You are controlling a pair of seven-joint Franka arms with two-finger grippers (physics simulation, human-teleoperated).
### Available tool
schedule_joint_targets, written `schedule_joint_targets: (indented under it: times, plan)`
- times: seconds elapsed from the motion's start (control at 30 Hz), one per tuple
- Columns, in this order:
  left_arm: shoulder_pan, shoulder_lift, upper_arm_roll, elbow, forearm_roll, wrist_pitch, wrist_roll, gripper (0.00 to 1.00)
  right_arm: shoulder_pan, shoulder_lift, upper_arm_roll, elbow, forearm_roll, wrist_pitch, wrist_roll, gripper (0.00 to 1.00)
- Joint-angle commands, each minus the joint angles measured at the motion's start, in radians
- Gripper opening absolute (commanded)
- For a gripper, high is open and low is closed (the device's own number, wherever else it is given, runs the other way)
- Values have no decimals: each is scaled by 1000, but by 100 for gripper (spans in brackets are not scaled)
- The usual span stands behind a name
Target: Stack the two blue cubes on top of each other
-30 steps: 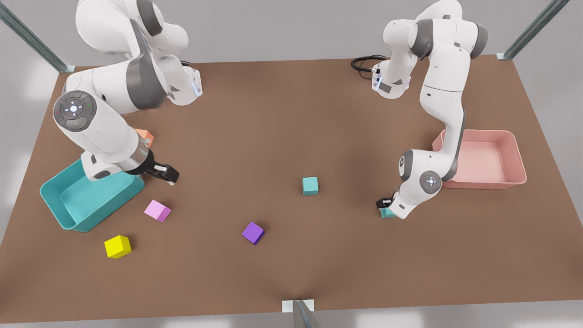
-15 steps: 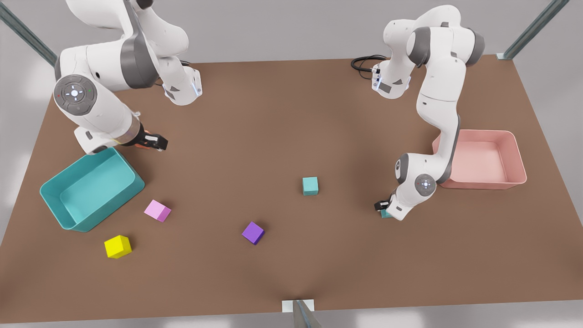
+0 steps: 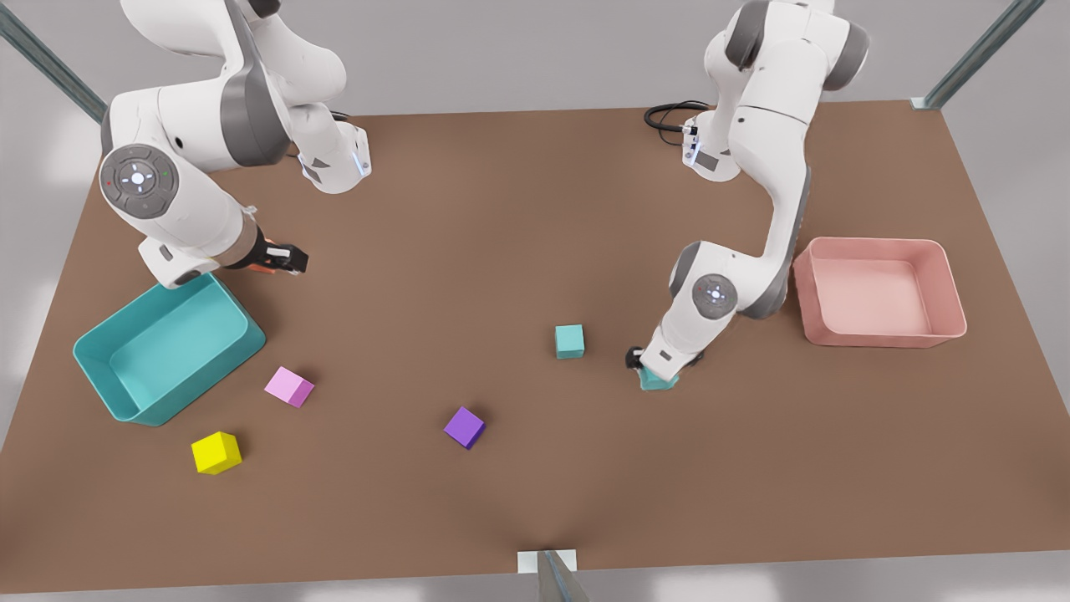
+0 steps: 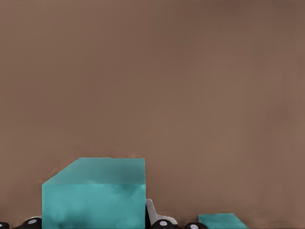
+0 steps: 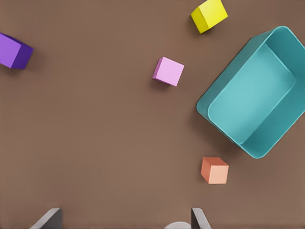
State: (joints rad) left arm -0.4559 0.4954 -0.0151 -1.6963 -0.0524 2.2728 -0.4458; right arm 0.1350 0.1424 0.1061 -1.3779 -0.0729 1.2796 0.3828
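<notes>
Teal, the bin (image 3: 159, 355) sits by the worktop's edge at the front view's left, nothing in it; the right wrist view shows its bare floor. Above its far corner hangs the right gripper (image 3: 288, 261), its fingers (image 5: 47, 219) spread apart with nothing between them, over an orange cube (image 5: 215, 170) just beside the bin. Pink (image 3: 289, 386) and yellow (image 3: 216, 452) cubes lie near the bin's near side, and a purple cube (image 3: 464, 427) lies toward the middle of the near edge.

One blue cube (image 3: 569, 341) rests alone at mid-worktop. Near it, toward the front view's right, the left gripper (image 3: 656, 372) is clenched on the other blue cube (image 3: 660, 382); the left wrist view shows that cube (image 4: 94, 200) between the fingertips.

By the edge at the front view's right, the pink bin (image 3: 878, 293) stands with nothing inside. Plain brown, the worktop (image 3: 501, 234) has metal struts at its far corners and a grey wall behind.
</notes>
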Motion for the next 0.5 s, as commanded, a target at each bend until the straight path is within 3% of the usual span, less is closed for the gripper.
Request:
schedule_joint_targets:
  times: [0.0,0.17,0.3,0.47]
  plan:
    - [-83,-1,-2,49,-34,-202,-386,39,0,-1,0,-1,2,-17,-44,100]
    - [-176,98,-3,207,-34,-202,-481,39,-2,9,-2,-1,1,-14,-47,100]
    - [-215,88,-25,172,-43,-266,-490,39,-2,20,-2,-3,1,-11,-44,100]
    - [-205,77,-36,84,-37,-161,-488,39,-2,32,-2,-1,1,-8,-44,100]
